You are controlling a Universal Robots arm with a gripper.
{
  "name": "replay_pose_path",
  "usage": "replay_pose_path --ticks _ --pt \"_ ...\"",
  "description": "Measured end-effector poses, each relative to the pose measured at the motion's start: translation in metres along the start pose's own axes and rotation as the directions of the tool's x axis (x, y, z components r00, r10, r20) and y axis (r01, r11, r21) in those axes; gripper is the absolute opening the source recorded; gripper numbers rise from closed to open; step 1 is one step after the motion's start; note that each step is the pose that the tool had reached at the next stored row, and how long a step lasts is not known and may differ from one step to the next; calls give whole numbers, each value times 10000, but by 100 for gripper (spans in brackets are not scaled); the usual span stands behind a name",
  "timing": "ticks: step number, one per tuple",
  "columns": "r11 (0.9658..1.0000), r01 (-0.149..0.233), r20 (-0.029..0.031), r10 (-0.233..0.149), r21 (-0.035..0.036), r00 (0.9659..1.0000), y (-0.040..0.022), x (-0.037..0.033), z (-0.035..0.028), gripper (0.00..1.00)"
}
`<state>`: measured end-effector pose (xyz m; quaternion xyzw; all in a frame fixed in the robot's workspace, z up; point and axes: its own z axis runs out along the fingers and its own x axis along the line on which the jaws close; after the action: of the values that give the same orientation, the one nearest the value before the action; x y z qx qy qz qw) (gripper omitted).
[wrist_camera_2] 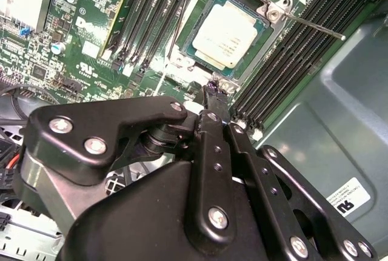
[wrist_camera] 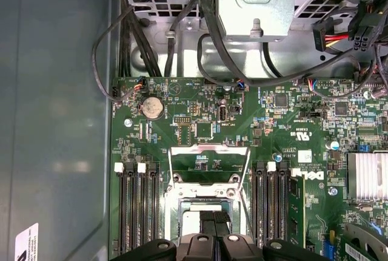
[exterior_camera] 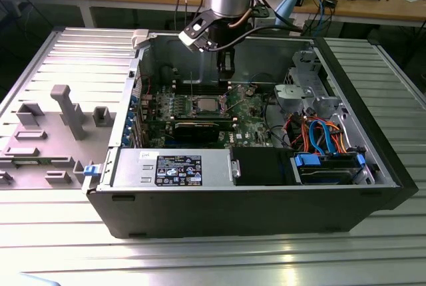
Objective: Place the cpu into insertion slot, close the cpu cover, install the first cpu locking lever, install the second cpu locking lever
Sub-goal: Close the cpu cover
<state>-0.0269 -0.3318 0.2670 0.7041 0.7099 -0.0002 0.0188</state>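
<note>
Silver-grey, the cpu (exterior_camera: 205, 105) shows in the exterior view with the gripper (exterior_camera: 226, 68) close above it. In the second wrist view it sits flat in the insertion slot (wrist_camera_2: 193, 61). The fingers (wrist_camera_2: 211, 115) are pressed together on nothing, beside the slot's corner, and one locking lever (wrist_camera_2: 312, 25) sticks out free. In the first wrist view the cpu cover (wrist_camera: 209, 149) appears raised. Closing it seems the step in hand, and it calls for a gentle push down.
</note>
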Motion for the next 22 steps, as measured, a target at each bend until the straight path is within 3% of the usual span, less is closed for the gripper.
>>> replay_pose_path --ticks 22 --pt "10000 -1 0 1 0 10000 32 0 1 11"
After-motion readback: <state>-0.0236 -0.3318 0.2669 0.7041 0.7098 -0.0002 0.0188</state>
